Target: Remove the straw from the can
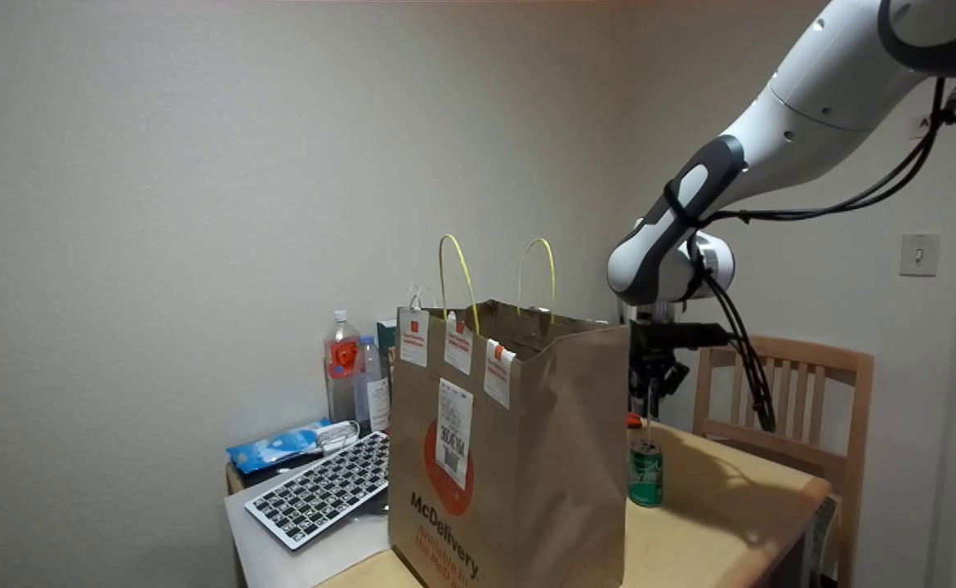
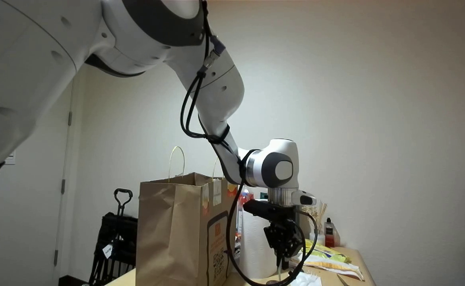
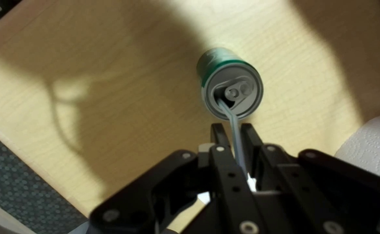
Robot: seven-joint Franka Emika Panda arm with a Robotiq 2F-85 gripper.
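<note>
In the wrist view the green can [image 3: 230, 81] stands upright on the table, its lid and opening showing. A pale, bent straw [image 3: 236, 138] leans out of that opening and runs back between the fingers of my gripper [image 3: 231, 126]. The two fingers stand a small way apart, with a thin gap on each side of the straw at their tips. In an exterior view the can [image 1: 646, 476] shows beside the paper bag, with the straw [image 1: 649, 426] rising up to the gripper [image 1: 644, 404] above it. The straw's upper end is hidden among the gripper parts.
A tall brown paper bag [image 1: 511, 457] stands close to the can and arm. A paper towel roll [image 2: 258, 246] is near the gripper, where a black cable [image 2: 231, 254] loops low. A keyboard [image 1: 323, 490], bottles [image 1: 341, 367] and a wooden chair [image 1: 784, 351] are farther off.
</note>
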